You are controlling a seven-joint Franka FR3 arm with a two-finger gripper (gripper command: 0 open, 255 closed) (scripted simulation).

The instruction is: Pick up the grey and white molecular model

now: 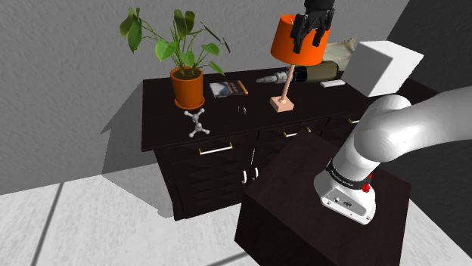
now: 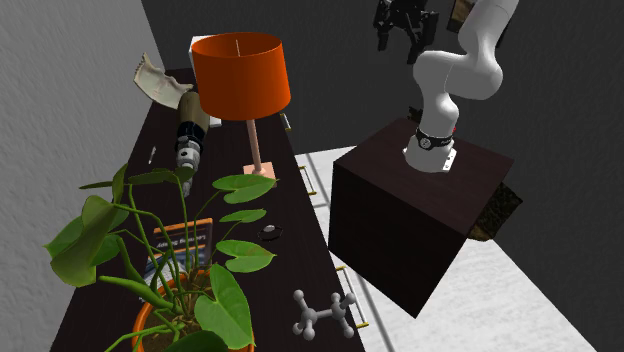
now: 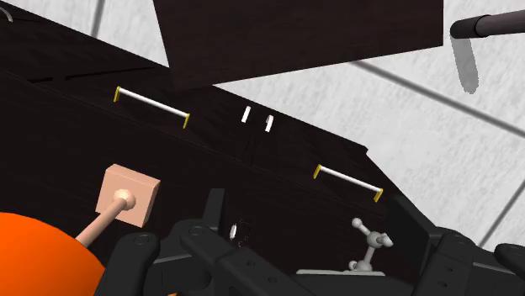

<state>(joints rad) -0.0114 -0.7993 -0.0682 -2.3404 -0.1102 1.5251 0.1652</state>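
A long dark counter (image 1: 163, 94) with rows of drawers stands against a rough grey wall (image 1: 60, 45). Slim pale handles (image 1: 216, 150) with brass-coloured ends cross the drawer fronts. The floor (image 1: 76, 227) is laid in large light grey tiles with dark seams. The counter casts a slanted shadow on wall and floor. At the shoulder view's right, a darker wall (image 1: 446, 30) stands.

molecular model (image 1: 197, 123) lies on the dresser (image 1: 161, 104) near the potted plant (image 1: 187, 85).
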